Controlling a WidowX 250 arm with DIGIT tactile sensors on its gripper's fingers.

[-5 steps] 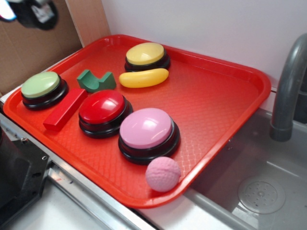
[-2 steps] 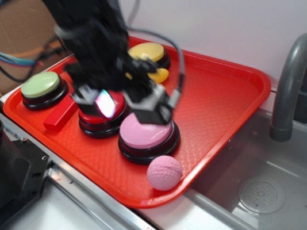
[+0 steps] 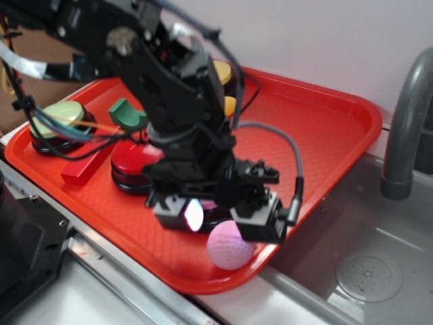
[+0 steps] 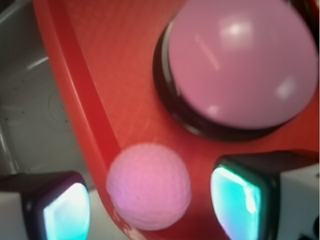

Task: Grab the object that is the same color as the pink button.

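Observation:
The small pale pink dimpled ball (image 3: pixel 229 248) (image 4: pixel 149 186) lies at the near corner of the red tray (image 3: pixel 318 156), close to its rim. My gripper (image 3: pixel 216 217) (image 4: pixel 152 207) hovers just above it, open, with one glowing finger pad on each side of the ball and a gap on both sides. The pink button (image 4: pixel 240 62), a glossy dome on a black base, sits just beyond the ball; in the exterior view the arm hides nearly all of it.
A red dome button (image 3: pixel 132 166), a green button (image 3: pixel 57 122), a red block (image 3: pixel 88 166), a green block (image 3: pixel 127 114) and a partly hidden yellow button (image 3: pixel 223 71) share the tray. A grey sink basin (image 3: pixel 369 271) and faucet (image 3: pixel 406 128) lie right.
The arm swept in from the upper left, crossed the red and pink buttons, and now has its open fingers on either side of the pink ball. The ball has stayed put.

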